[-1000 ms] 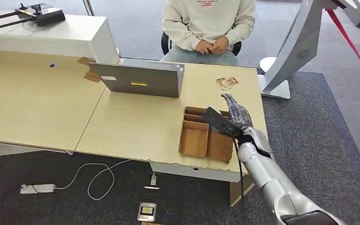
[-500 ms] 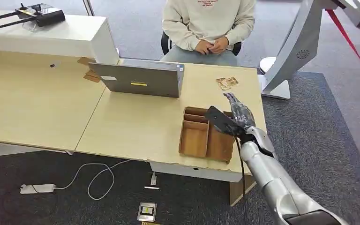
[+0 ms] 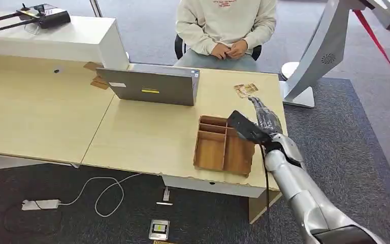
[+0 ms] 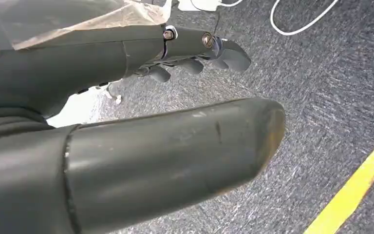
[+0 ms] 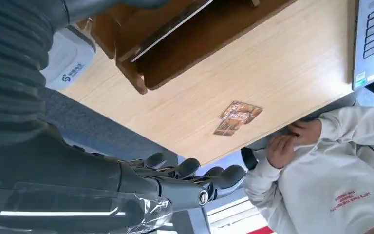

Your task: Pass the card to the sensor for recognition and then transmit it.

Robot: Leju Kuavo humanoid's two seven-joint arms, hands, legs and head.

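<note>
Two small brown cards lie side by side on the light wood table near its far right corner, also seen in the right wrist view as the cards. My right hand hovers above the table's right edge, beside the wooden tray, with its fingers stretched toward the cards and nothing in it. A short gap separates the fingertips from the cards. In the right wrist view the hand is empty, fingers apart. My left hand hangs over the carpet, holding nothing.
A grey laptop stands open left of the cards. A person in a cream sweatshirt sits behind the table, hands clasped. A small white device with a blue logo sits beside the tray. A cable lies on the floor.
My right hand has moved forward and to the right, from over the tray toward the cards. The cards, tray and person have not moved.
</note>
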